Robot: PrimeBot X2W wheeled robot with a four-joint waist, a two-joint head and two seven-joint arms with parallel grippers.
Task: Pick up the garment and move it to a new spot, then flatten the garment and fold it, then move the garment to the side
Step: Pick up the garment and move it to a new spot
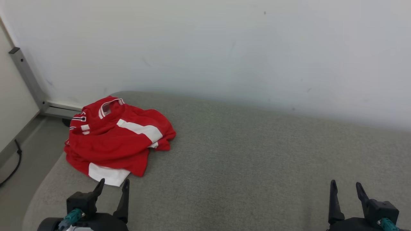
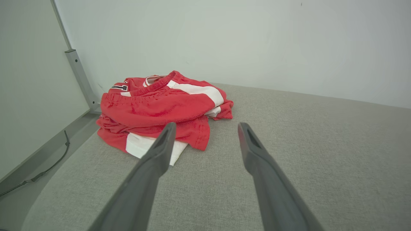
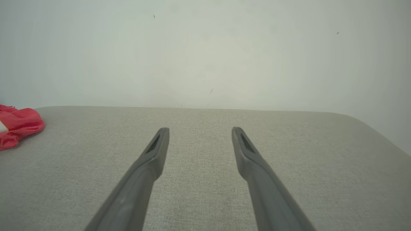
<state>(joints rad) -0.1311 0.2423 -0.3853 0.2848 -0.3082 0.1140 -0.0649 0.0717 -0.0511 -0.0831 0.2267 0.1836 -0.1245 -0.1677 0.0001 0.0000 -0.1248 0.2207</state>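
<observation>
At frame left, a crumpled red-and-white garment (image 1: 118, 141) hugs the grey table (image 1: 240, 160) edge. Left pincer (image 1: 114, 184) and right pincer (image 1: 345, 184) gape empty; nudging could drop it.

Red garment (image 1: 112, 141), white bands; grey surface (image 1: 257, 160)

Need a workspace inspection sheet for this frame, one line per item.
Surface: grey fabric surface, rounded corners, mostly bare.
Job's things: red and white jersey, crumpled in a heap near the far left corner, not flattened or folded.
Clutter: nothing seen.
Grippers: left gripper open, empty, at the jersey's near edge; contact unclear. Right gripper open, empty, over bare fabric.
Cables: black cable on the floor to the left.
Surroundings: white wall behind; grey metal post at left.
</observation>
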